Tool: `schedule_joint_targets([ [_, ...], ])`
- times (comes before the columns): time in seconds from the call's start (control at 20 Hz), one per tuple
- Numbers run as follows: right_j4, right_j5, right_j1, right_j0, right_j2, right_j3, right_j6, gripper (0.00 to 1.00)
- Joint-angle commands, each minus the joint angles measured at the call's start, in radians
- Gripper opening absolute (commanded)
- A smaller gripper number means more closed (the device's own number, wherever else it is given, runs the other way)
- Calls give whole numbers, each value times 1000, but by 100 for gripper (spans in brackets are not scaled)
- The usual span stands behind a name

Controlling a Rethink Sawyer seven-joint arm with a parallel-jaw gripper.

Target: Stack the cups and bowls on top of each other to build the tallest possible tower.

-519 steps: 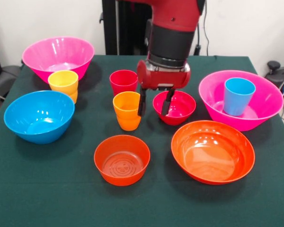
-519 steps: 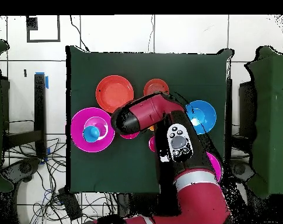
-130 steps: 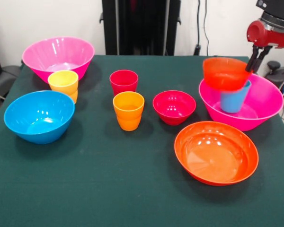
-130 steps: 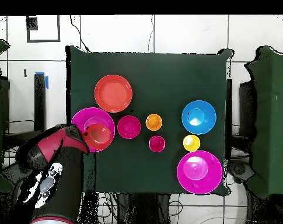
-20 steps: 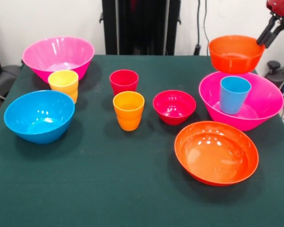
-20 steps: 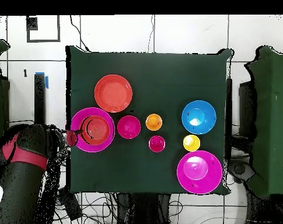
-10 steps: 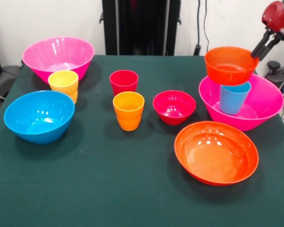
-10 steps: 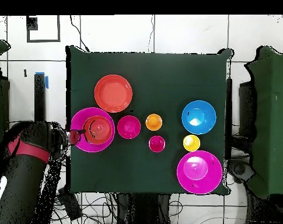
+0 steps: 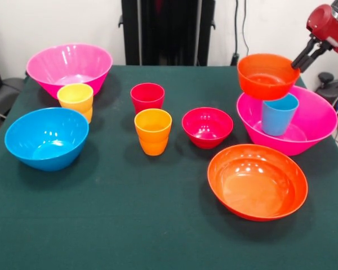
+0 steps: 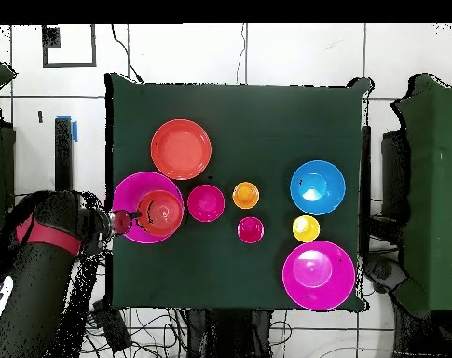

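Observation:
My gripper (image 9: 296, 63) is shut on the right rim of the small orange bowl (image 9: 268, 76) and holds it in the air at the right side of the table. The bowl hangs just over the blue cup (image 9: 279, 115), a little to its left. That cup stands upright inside the large pink bowl (image 9: 312, 132). From overhead, the small orange bowl (image 10: 161, 209) covers the cup inside the pink bowl (image 10: 127, 191), and the gripper (image 10: 134, 217) sits at its edge. I cannot tell whether bowl and cup touch.
On the green cloth stand a wide orange bowl (image 9: 256, 181), a crimson bowl (image 9: 207, 127), an orange cup (image 9: 153, 131), a red cup (image 9: 147, 97), a yellow cup (image 9: 75, 100), a blue bowl (image 9: 46, 138) and a second pink bowl (image 9: 69, 67).
The gripper has carried the small orange bowl up and to the right, from the front centre of the table to just over the blue cup. The wide orange bowl also moved slightly to the right.

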Motion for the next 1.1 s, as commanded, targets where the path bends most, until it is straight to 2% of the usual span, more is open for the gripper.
schedule_joint_targets([
  [0.05, 16, 127, 31, -19, 83, -73, 79, 0],
  [0.7, 42, 178, 95, 7, 94, -171, 147, 0],
  [1.1, 52, 165, 88, 4, 94, -165, 138, 0],
])
